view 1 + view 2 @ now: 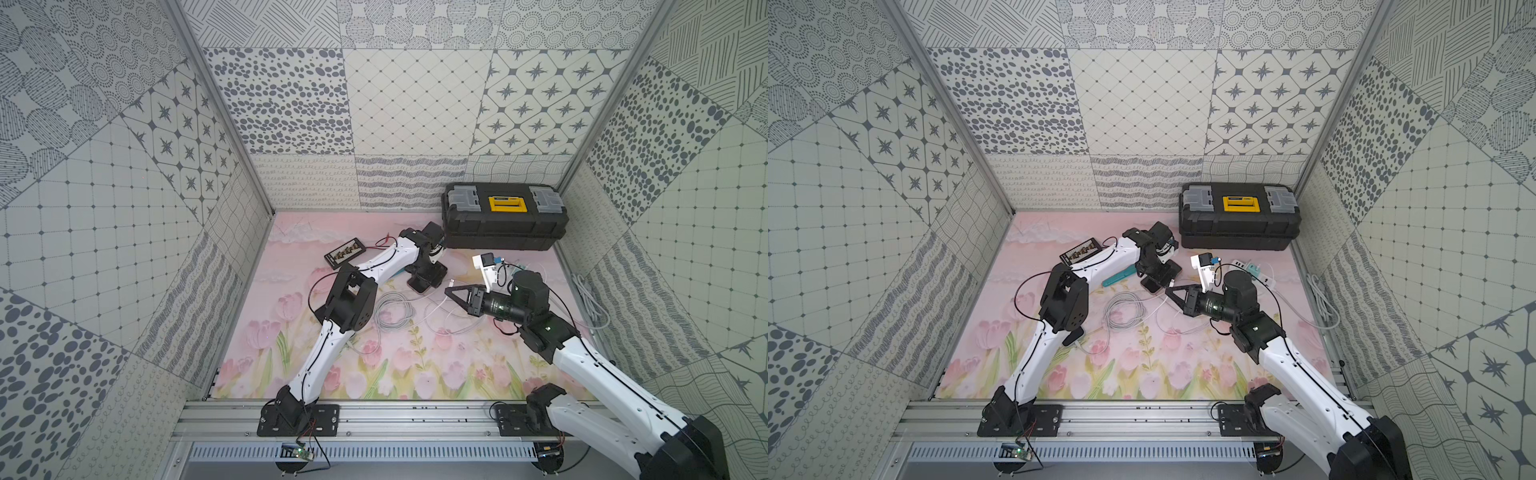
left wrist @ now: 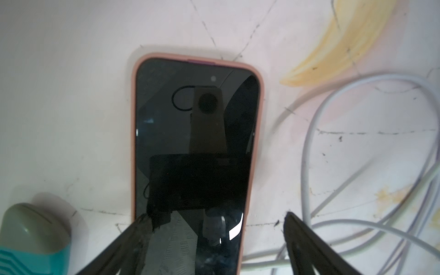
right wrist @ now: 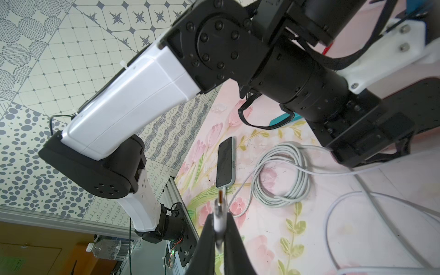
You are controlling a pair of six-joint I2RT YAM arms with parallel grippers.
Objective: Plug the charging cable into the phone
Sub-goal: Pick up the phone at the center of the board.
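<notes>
The phone has a pink case and a dark screen, and lies face up on the flowered mat. In both top views it shows only as a dark slab under the left wrist. My left gripper is open over its near end. One finger overlaps the case edge and the other stands apart on the far side. My right gripper is shut on the white plug of the charging cable. It hovers just right of the phone, with the metal tip sticking out past the fingertips.
A grey cable coil lies mid-mat. A second phone lies under the left elbow. A black toolbox stands at the back right, a black keypad device at the back left. A teal object and a power strip lie nearby.
</notes>
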